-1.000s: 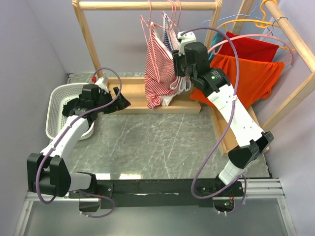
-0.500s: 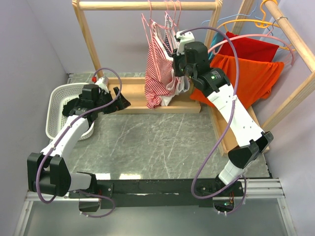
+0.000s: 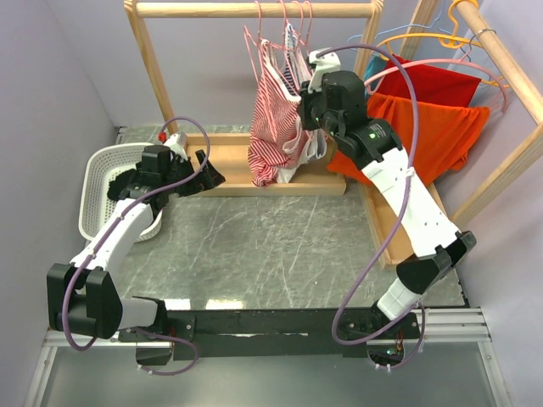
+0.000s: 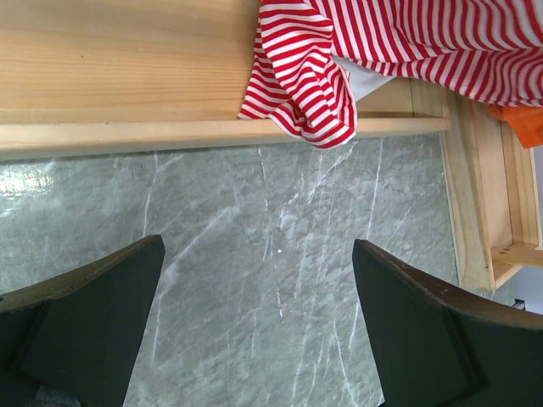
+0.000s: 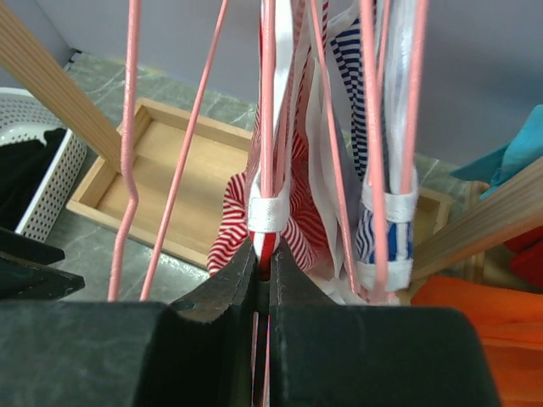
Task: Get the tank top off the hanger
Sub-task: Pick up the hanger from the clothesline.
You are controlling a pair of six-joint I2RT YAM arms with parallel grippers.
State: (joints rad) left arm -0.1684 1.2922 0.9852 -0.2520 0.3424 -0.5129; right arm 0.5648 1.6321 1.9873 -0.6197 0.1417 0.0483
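Note:
A red-and-white striped tank top (image 3: pixel 273 127) hangs from a pink wire hanger (image 3: pixel 252 47) on the wooden rail. Its lower folds (image 4: pixel 310 76) rest on the rack's wooden base. In the right wrist view its white strap (image 5: pixel 268 212) loops over the pink hanger (image 5: pixel 268 102). My right gripper (image 5: pixel 264 254) is shut on the striped cloth just below that strap, high beside the garment (image 3: pixel 304 103). My left gripper (image 4: pixel 257 246) stands wide open and empty, low over the marble table, at the front edge of the rack base's left part.
A white basket (image 3: pixel 95 182) holding dark cloth sits at the left. More pink hangers carry a blue-striped top (image 5: pixel 386 225) right beside the held one. Red and orange garments (image 3: pixel 433 127) hang on a second wooden rack at the right. The wooden base tray (image 3: pixel 225 161) lies under the rail (image 3: pixel 254 10).
My right gripper has closed from half open onto the striped top below its strap and shifted slightly right and up. The garment has swung a little left. The left arm has not moved.

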